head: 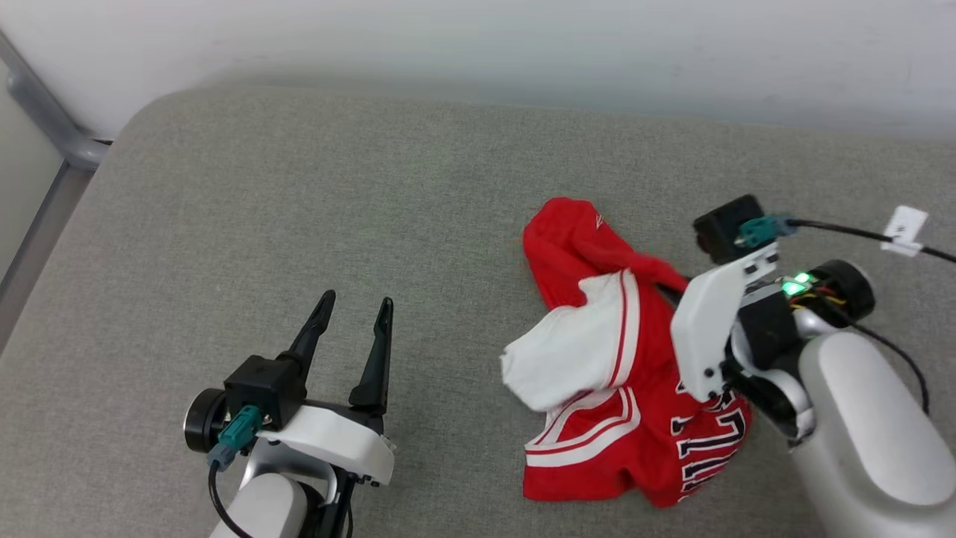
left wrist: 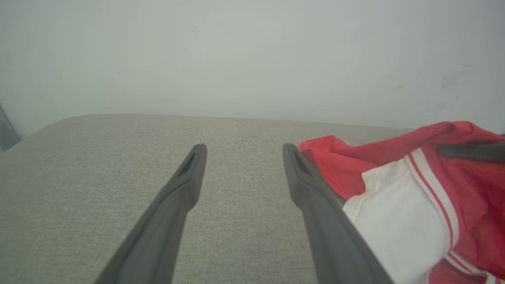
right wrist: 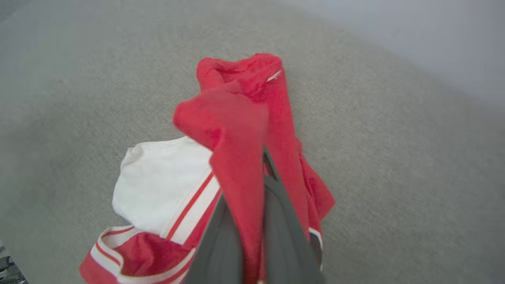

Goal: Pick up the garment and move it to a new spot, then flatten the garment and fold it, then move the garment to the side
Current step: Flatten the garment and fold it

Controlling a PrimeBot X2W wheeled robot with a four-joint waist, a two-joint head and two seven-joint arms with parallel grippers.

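Note:
The garment (head: 597,351) is a red jersey with a white sleeve, striped trim and black white-outlined lettering, lying crumpled on the grey fabric surface (head: 299,209) at the centre right. My right gripper (right wrist: 256,173) is shut on a red fold of the garment (right wrist: 236,130), with cloth bunched between and over its fingers; in the head view the right gripper (head: 667,288) is mostly hidden behind its white wrist bracket. My left gripper (head: 356,300) stands open over bare surface, left of the jersey. In the left wrist view the left gripper (left wrist: 244,148) holds nothing, and the garment (left wrist: 394,205) lies beside its right finger.
A pale wall (head: 478,45) runs along the far edge of the padded surface. A grey metal frame (head: 52,119) stands at the far left past the rounded corner. A black cable with a white tag (head: 905,226) trails from my right wrist.

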